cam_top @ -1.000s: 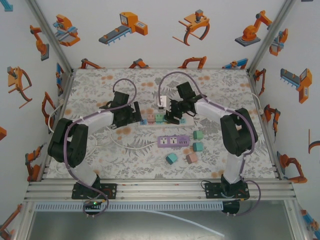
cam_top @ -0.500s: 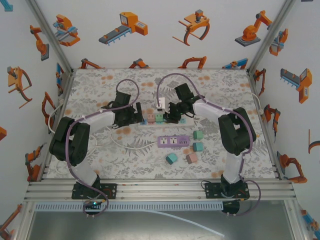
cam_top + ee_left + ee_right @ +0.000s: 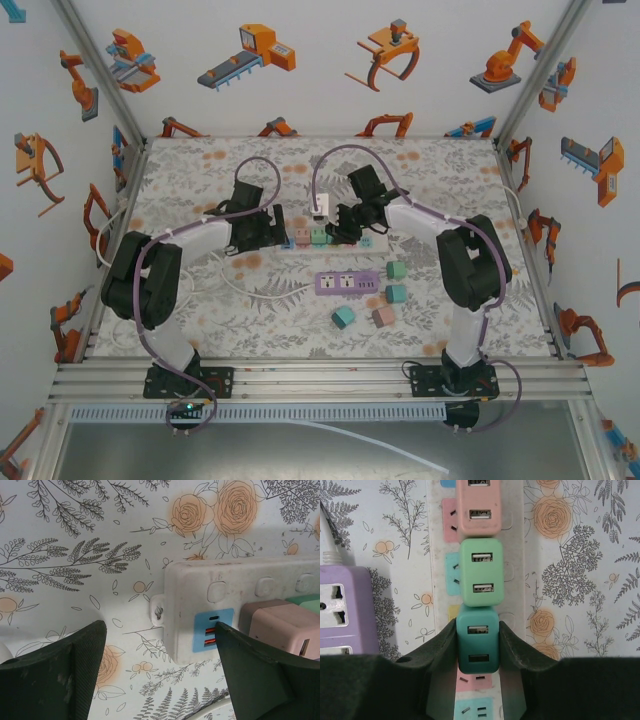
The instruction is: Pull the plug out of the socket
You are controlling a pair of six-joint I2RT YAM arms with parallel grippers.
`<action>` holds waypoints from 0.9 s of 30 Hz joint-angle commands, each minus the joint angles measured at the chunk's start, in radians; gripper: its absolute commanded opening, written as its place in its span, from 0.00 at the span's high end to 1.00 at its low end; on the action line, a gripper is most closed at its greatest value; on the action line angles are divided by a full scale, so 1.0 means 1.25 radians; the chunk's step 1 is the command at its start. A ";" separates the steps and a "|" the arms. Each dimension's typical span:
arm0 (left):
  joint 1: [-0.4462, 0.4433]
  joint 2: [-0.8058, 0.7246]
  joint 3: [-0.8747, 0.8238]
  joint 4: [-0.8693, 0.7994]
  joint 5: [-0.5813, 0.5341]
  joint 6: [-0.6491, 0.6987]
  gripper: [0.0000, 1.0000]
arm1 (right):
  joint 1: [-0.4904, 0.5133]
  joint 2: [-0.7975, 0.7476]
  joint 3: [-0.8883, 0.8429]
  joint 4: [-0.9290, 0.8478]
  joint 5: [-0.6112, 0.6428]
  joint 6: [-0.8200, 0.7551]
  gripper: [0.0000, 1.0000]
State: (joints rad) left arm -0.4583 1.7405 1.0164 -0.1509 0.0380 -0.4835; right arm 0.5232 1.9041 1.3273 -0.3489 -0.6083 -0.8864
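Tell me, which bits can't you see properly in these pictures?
- Right wrist view: the pins of the teal plug, hidden under its own body, so how deep it sits is unclear.
- Right wrist view: the purple power strip, cut off by the left edge.
- Left wrist view: the pink plug, cut off by the right edge.
- Top view: sockets on the white power strip, too small and partly under the arms.

The top external view looks down from high above and behind the arm bases [image 3: 188,380] at the frame's bottom, taking in the whole floral tabletop [image 3: 200,320]. The left wrist view sits low and very near, facing the end of the white power strip [image 3: 200,605]. The right wrist view looks straight down, close, along that strip, the teal plug [image 3: 477,640] at lower centre. Both wrist views share the pink plug [image 3: 285,625] and green plug [image 3: 480,570].
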 commanded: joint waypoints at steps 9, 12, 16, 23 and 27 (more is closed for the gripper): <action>-0.019 0.084 0.004 -0.111 -0.043 0.059 0.19 | 0.010 0.002 0.062 0.016 -0.048 0.068 0.76; -0.019 0.076 0.000 -0.111 -0.051 0.058 0.19 | 0.010 -0.003 0.062 0.017 -0.043 0.071 0.76; -0.020 0.054 0.002 -0.113 -0.052 0.058 0.19 | 0.010 -0.022 0.061 0.018 -0.040 0.072 0.77; -0.021 0.009 0.014 -0.130 -0.056 0.057 0.19 | 0.010 -0.076 0.040 0.031 -0.030 0.076 0.77; -0.021 -0.019 0.025 -0.140 -0.057 0.054 0.19 | 0.010 -0.105 0.025 0.042 -0.032 0.080 0.77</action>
State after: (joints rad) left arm -0.4747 1.7401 1.0538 -0.2157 -0.0055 -0.4530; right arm 0.5224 1.8481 1.3560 -0.3676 -0.6018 -0.8070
